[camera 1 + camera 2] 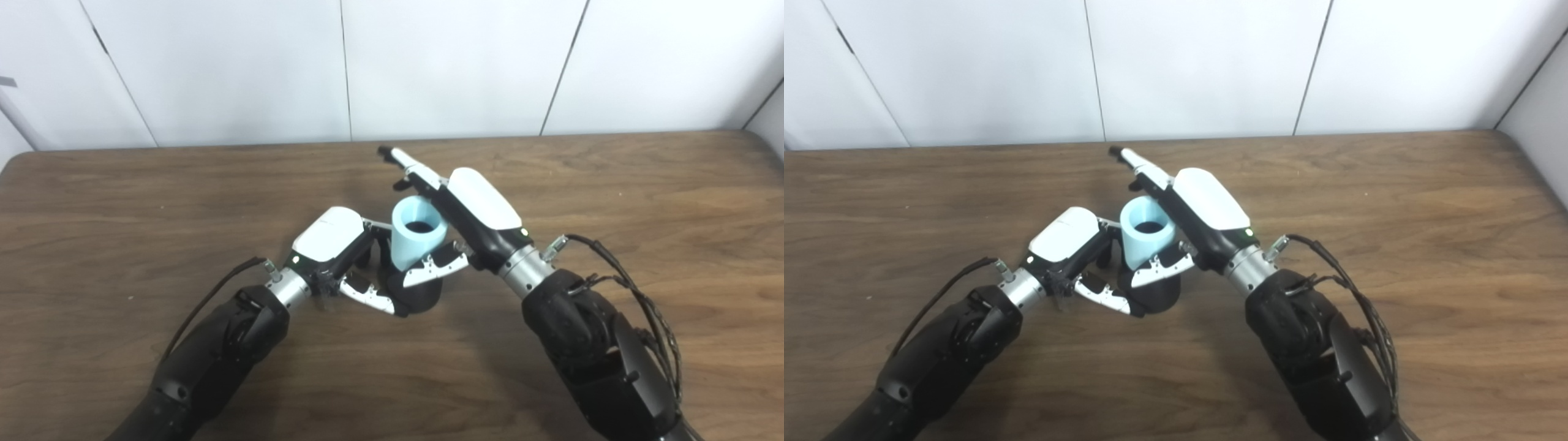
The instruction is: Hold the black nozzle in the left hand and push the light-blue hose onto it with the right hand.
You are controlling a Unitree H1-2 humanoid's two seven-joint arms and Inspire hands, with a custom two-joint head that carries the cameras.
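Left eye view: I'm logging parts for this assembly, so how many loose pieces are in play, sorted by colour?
Light-blue: 1, the hose, standing open end up, right hand around it.
Black: 1, the nozzle under the hose, left hand at it.
Total: 2

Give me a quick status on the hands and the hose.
Left hand shut on black nozzle. Right hand gripping blue hose, hose sitting on the nozzle. Nothing in the way.
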